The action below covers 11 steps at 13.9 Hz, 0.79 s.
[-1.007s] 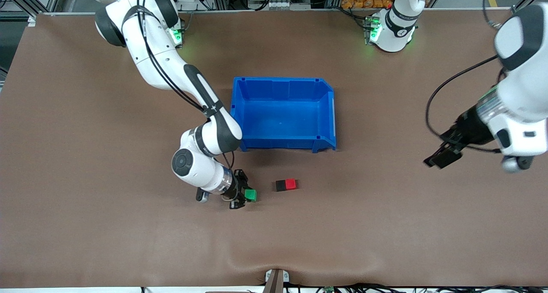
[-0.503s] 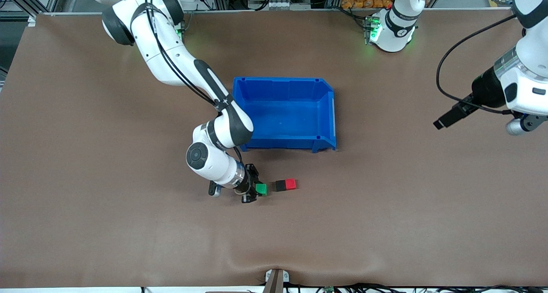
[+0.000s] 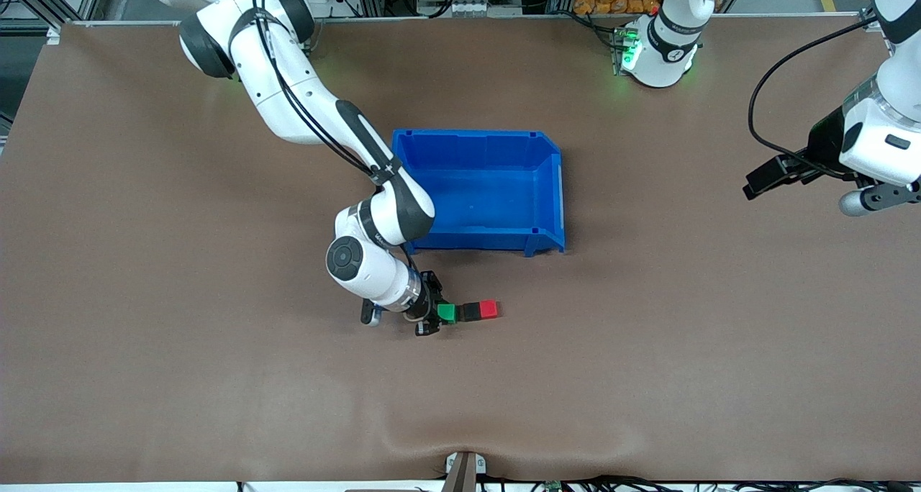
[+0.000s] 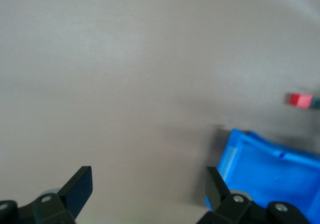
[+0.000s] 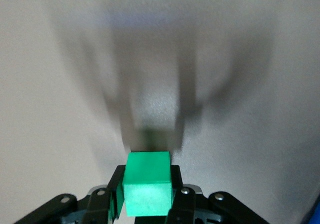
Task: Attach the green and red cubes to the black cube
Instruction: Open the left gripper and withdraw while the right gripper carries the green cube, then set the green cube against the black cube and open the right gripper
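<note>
- We hold the green cube clamped in the right gripper, just short of the black cube, which already joins the red cube, near the blue bin.
- Next we judge: press home, then release.
- Our left gripper draws back, jaws wide, over its end of the table.

Left wrist view: blue bin cut off at frame edge, red cube blurred. Right wrist view: green cube hides the black cube; its lower face is wholly in frame.
</note>
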Available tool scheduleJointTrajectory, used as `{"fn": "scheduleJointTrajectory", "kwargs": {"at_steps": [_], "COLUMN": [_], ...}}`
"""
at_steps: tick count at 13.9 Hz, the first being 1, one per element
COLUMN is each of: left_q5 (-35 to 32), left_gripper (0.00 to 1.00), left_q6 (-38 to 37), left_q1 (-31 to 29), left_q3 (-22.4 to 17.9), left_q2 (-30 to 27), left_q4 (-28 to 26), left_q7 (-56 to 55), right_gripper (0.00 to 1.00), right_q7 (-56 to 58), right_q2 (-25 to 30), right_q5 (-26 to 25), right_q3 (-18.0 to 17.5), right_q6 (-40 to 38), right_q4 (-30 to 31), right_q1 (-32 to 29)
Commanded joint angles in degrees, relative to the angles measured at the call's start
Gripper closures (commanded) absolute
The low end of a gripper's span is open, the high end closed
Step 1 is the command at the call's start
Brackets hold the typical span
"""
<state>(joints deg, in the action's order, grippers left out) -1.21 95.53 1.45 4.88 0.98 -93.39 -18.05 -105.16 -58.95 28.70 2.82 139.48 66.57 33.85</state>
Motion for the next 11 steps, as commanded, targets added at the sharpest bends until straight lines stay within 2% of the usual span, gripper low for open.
{"fn": "scheduleJointTrajectory", "kwargs": {"at_steps": [1, 6, 7, 8, 9, 10, 11], "left_q5": [-2.5, -2.4, -2.4, -2.4, -2.4, -2.4, -2.4], "left_gripper": [0.0, 0.0, 0.0, 0.0, 0.0, 0.0, 0.0], "left_q6": [-4.9, -13.6, -14.1, -14.2, -14.2, -14.2, -14.2], "left_q1": [-0.1, -0.2, -0.2, -0.2, -0.1, -0.1, -0.1], "left_q3": [0.0, 0.0, 0.1, 0.2, 0.2, 0.2, 0.1], "left_q2": [0.1, -1.3, -1.9, -2.2, -2.6, -2.7, -2.8], "left_q4": [2.8, 3.4, 3.4, 3.5, 3.5, 3.5, 3.5], "left_q7": [6.6, 20.0, 22.0, 22.5, 22.5, 21.7, 21.4], "right_gripper": [1.0, 1.0, 0.85, 0.61, 0.33, 0.0, 0.0], "right_q7": [-1.2, -1.2, -1.2, -1.2, -1.2, -1.1, -1.0], "right_q2": [-1.7, -2.3, -2.3, -2.3, -2.3, -2.2, -2.0], "right_q5": [1.0, 1.0, 0.9, 0.9, 0.7, 0.6, 0.3], "right_q3": [0.5, 0.5, 0.5, 0.6, 0.8, 0.8, 1.0], "right_q6": [0.4, 1.3, 1.3, 1.3, 1.3, 1.3, 1.2], "right_q4": [-2.2, -2.2, -2.2, -2.2, -2.2, -2.2, -2.1], "right_q1": [1.1, 2.2, 2.2, 2.1, 2.1, 2.0, 2.0]}}
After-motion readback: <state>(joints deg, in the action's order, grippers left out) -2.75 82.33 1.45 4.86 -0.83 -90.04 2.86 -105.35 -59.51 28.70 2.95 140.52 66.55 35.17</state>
